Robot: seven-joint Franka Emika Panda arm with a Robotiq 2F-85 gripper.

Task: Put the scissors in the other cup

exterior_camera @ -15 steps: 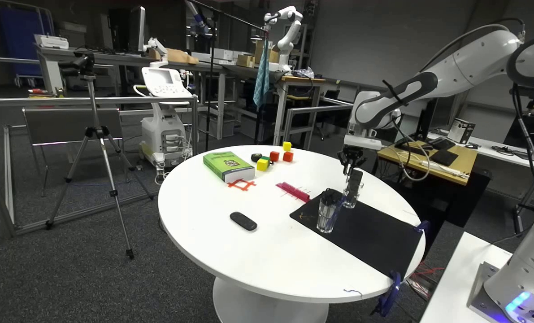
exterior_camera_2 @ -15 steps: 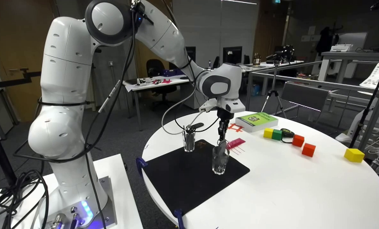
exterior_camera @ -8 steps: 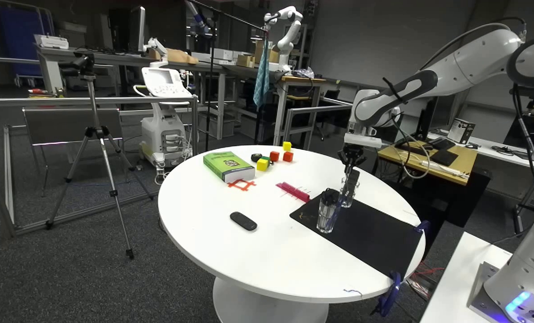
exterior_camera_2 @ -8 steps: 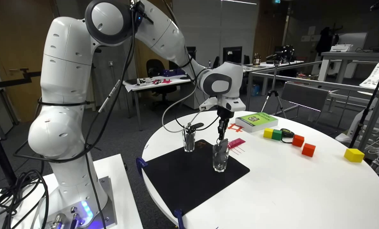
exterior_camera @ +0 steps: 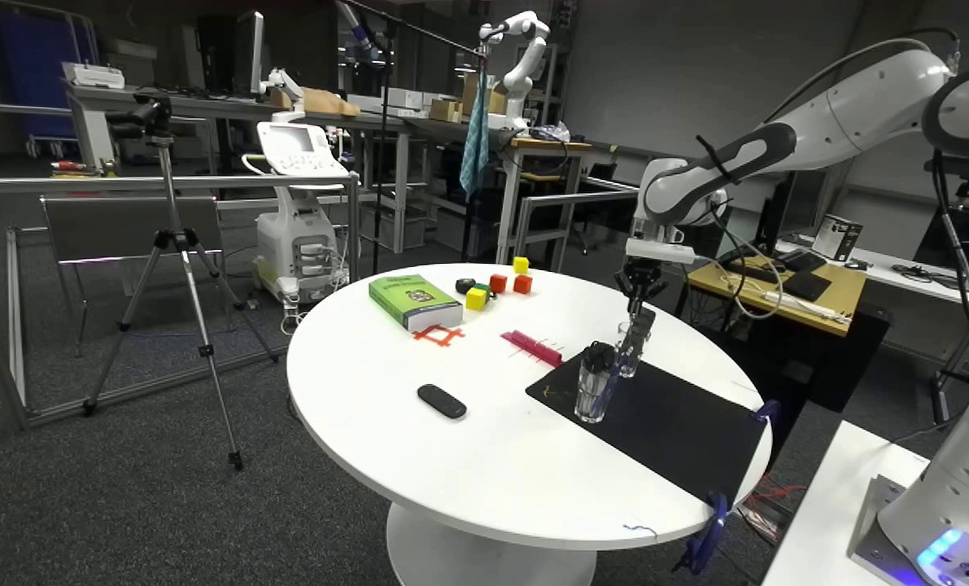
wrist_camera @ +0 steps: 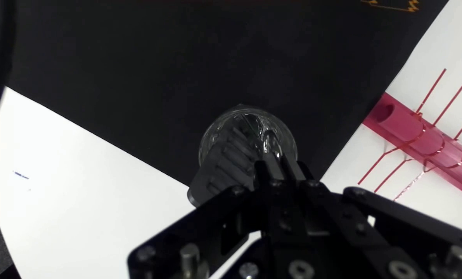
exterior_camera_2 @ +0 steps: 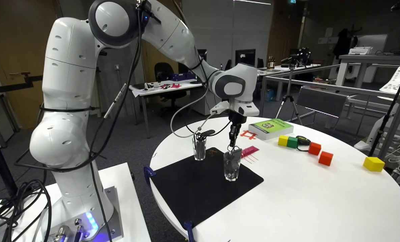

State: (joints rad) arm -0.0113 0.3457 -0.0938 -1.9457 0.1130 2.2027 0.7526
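A clear glass [exterior_camera_2: 231,172] stands on the black mat below my gripper [exterior_camera_2: 232,145]; it also shows in an exterior view [exterior_camera: 628,363]. It holds a dark grey ribbed object [wrist_camera: 224,164] that leans out over the rim. In the wrist view the scissors' shiny handle loop [wrist_camera: 267,142] stands at the fingertips. The gripper [wrist_camera: 282,157] is nearly closed, with one side of the loop between its pads. The scissors' blades are in the glass and hard to make out. The other glass [exterior_camera_2: 199,152] stands apart, holding a black-handled item [exterior_camera_2: 205,133] and others.
The black mat [exterior_camera: 687,431] is clamped to the round white table. A pink ruler-like piece [exterior_camera: 537,348] lies beside the mat. A green book [exterior_camera: 415,301], colored cubes [exterior_camera_2: 315,148] and a dark case [exterior_camera: 442,401] lie farther off.
The hand has risen slightly. The glass below it has slid a little and the grey object leans more. The handle loop shows more clearly under the fingertips. The other glass stays put.
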